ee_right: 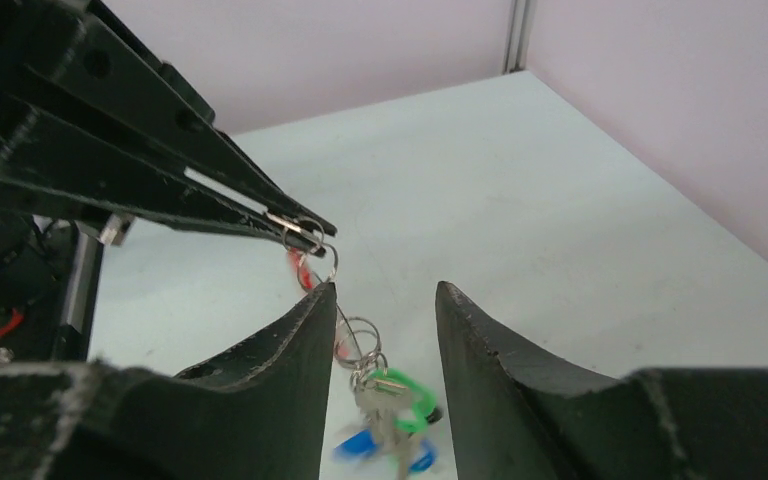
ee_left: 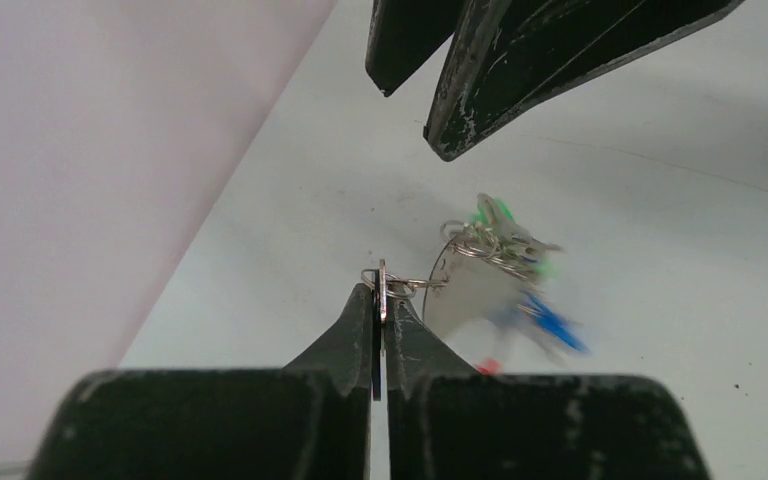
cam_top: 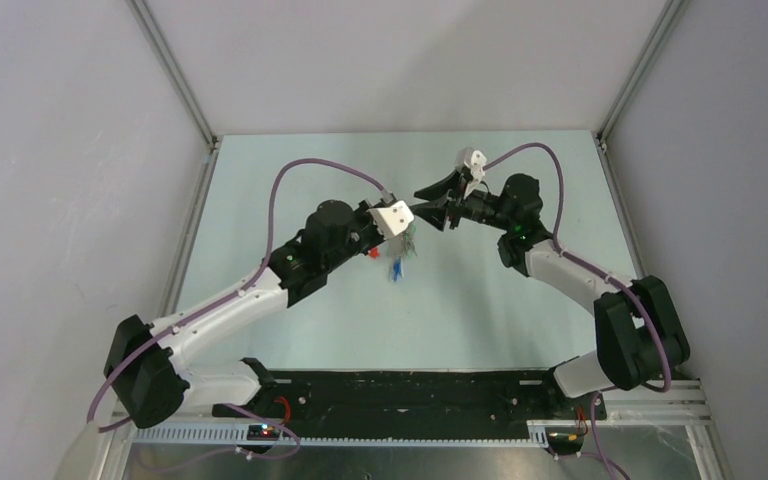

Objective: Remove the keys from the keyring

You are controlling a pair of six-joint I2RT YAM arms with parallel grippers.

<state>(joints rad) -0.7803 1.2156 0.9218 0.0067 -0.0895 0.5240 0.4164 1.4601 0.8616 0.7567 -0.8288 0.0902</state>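
Note:
My left gripper is shut on one flat key, seen edge-on, with a small split ring through its end, held up above the table. From it dangles the thin silvery keyring and, lower, the blurred bunch of keys with green and blue tags; the bunch also shows in the right wrist view and the top view. My right gripper is open and empty, just beyond the left fingertips, with the bunch hanging below the gap between its fingers. From above the two grippers, left and right, nearly meet.
The pale table is walled by white panels with aluminium posts at the back corners. A black rail runs along the near edge between the arm bases. Purple cables arch over both arms.

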